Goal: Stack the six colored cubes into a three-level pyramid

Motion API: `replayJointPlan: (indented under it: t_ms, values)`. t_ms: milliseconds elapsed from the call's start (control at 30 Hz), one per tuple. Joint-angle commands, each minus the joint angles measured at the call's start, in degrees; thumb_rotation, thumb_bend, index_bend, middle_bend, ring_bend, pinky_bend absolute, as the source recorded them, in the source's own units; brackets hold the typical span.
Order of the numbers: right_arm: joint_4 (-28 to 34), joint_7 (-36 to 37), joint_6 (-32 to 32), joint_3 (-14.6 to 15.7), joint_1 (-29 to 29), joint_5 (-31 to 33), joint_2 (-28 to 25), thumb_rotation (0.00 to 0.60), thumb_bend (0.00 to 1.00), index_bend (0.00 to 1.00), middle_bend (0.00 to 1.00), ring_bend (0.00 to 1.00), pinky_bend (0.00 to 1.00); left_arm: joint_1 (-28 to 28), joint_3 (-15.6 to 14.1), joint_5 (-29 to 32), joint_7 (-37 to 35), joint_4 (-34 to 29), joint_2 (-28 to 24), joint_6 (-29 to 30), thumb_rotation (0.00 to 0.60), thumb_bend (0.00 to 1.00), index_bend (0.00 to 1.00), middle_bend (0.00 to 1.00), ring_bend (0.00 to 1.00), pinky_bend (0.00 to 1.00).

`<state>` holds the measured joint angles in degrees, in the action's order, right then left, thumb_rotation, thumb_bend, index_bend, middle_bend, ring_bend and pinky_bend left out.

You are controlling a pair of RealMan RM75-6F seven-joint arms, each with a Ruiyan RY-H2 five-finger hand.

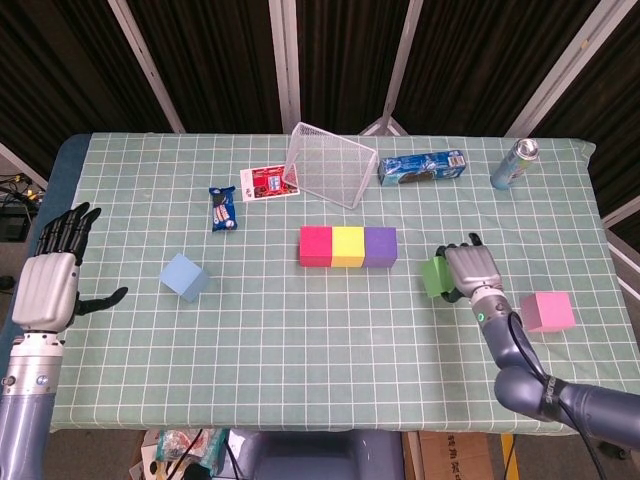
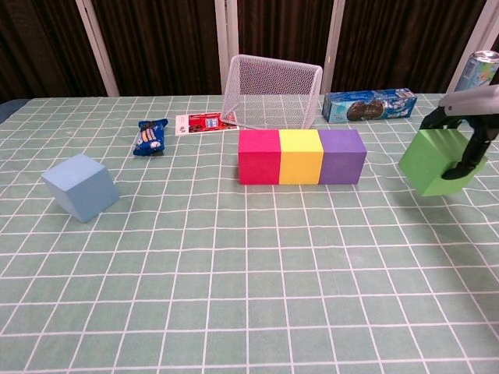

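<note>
Head view: base row done, red cube, yellow cube, purple cube touching. Right hand clamps green cube at row's 4 o'clock, airborne. Left hand spread, empty. Blue cube, pink cube unplaced; upper 2 levels left.

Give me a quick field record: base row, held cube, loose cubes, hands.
base row: red cube, yellow cube, purple cube, touching in a line
held cube: green cube, in right hand, off the table, right of the row
loose cubes: light blue cube at left; pink cube at right
left hand: empty, fingers apart
</note>
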<state>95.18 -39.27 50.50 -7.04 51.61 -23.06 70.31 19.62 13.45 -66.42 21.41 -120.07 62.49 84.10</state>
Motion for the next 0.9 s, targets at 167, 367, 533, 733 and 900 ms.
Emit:
replayJointPlan:
  t_ms: [167, 367, 533, 733, 900]
  values:
    - [-8.4, -6.6, -0.8, -0.5, 7.7, 12.2, 7.4, 0.6, 0.29, 0.35, 0.45, 0.3, 0.0, 0.0, 0.3, 0.7, -0.1, 0.4, 0.0, 0.0, 0.6, 0.1, 0.0, 0.0, 0.0, 0.0]
    - [-13.3, -8.4, -0.5, 0.1, 9.3, 15.6, 10.6, 0.6, 0.29, 0.35, 0.45, 0.3, 0.0, 0.0, 0.5, 1.2, -0.3, 0.7, -0.1, 0.0, 0.6, 0.1, 0.0, 0.0, 0.0, 0.0]
    - [-16.5, -9.9, 0.3, 0.5, 10.2, 17.4, 12.1, 0.6, 0.29, 0.35, 0.45, 0.3, 0.0, 0.1, 0.4, 1.6, -0.4, 1.1, -0.1, -0.3, 0.6, 0.1, 0.0, 0.0, 0.0, 0.0]
    - [-18.2, -10.8, 0.3, 0.8, 10.1, 19.4, 12.4, 0.6, 0.29, 0.3, 0.45, 0.29, 0.0, 0.0, 0.4, 1.6, -0.4, 1.2, -0.1, -0.3, 0.6, 0.1, 0.0, 0.0, 0.0, 0.0]
    - [-18.1, -11.2, -0.2, 0.8, 9.9, 20.9, 12.1, 0.6, 0.29, 0.06, 0.32, 0.21, 0.0, 0.1, 0.1, 1.4, 0.1, 0.9, -0.1, -0.4, 0.6, 0.1, 0.0, 0.0, 0.0, 0.0]
